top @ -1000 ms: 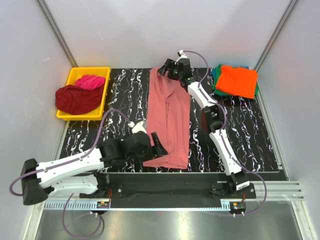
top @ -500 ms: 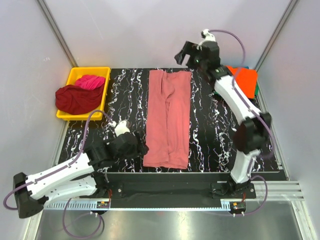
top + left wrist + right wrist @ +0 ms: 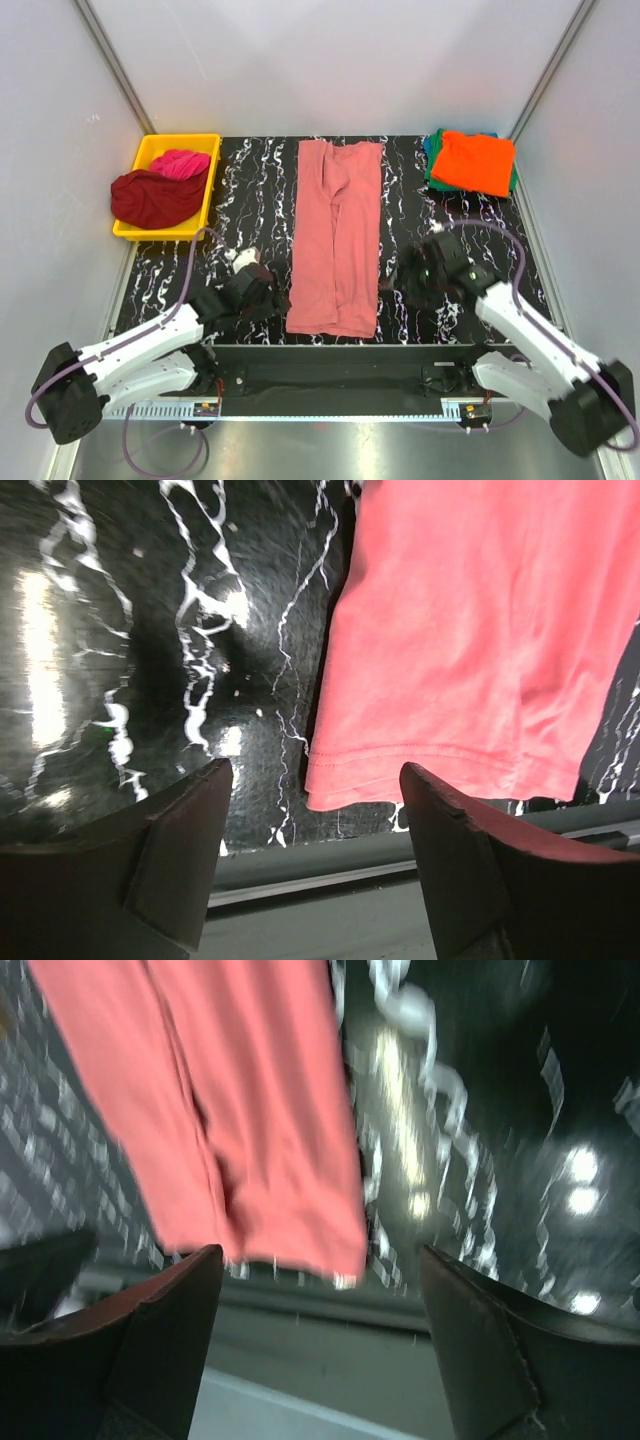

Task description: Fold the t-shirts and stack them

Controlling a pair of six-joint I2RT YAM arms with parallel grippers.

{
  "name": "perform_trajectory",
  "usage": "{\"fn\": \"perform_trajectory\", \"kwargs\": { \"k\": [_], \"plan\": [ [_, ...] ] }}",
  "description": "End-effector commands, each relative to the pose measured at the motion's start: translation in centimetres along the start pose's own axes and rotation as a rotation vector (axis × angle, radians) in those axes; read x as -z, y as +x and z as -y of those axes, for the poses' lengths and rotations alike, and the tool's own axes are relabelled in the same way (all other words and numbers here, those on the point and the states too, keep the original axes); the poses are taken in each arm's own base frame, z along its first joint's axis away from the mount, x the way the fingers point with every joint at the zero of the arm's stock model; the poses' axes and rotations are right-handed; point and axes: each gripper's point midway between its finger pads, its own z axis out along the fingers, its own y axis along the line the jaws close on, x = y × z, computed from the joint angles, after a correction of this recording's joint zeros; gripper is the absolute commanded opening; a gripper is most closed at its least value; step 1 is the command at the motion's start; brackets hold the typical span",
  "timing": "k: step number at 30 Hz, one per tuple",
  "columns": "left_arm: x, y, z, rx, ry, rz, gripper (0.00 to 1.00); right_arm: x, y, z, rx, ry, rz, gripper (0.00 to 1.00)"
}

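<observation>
A yellow tray [image 3: 178,140], far left, holds the dark red shirt [image 3: 150,198] and magenta shirt [image 3: 182,162]. The left pincer [image 3: 312,780], spread and empty, sits by the near-left corner of the salmon-pink shirt [image 3: 338,235], which lies folded lengthwise in the middle of the surface [image 3: 250,200]. The right pincer [image 3: 320,1255], spread and empty, is by its near-right corner. At far right, the orange shirt [image 3: 475,162] lies on the green shirt [image 3: 432,150].

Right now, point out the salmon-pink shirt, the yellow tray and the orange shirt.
salmon-pink shirt [image 3: 337,240], top external view, middle of the cloth
yellow tray [image 3: 185,140], top external view, far rim
orange shirt [image 3: 476,163], top external view, centre of its top
</observation>
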Motion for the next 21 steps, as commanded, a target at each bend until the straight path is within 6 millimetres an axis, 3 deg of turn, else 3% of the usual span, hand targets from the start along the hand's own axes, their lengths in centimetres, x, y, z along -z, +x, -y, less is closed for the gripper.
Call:
{"fn": "perform_trajectory", "kwargs": {
  "k": [1,3,4,8,11,16,21],
  "plan": [
    [-1.1,0.6,1.9,0.002,0.095,-0.028,0.71,1.1,5.0,1.5,-0.126,-0.041,-0.115,0.83],
    [-1.7,1.6,1.2,0.015,0.083,-0.058,0.69,0.6,7.2,1.7,-0.168,-0.081,-0.174,0.8],
    [-1.9,1.7,1.4,0.026,0.096,-0.057,0.68,-0.1,8.5,2.8,-0.178,-0.076,-0.198,0.77],
    [-2.9,3.4,0.6,0.053,0.109,-0.095,0.65,-1.7,10.5,3.0,-0.167,-0.085,-0.259,0.76],
    [-3.4,3.9,0.1,0.06,0.096,-0.104,0.62,-3.0,10.9,2.9,-0.126,-0.053,-0.278,0.75],
    [-4.2,5.2,-0.6,0.067,0.081,-0.142,0.58,-4.9,9.9,2.4,-0.123,-0.061,-0.227,0.7],
    [-4.5,5.9,-0.8,0.083,0.088,-0.167,0.56,-5.6,9.6,1.7,-0.108,-0.062,-0.233,0.68]
  ]
}}
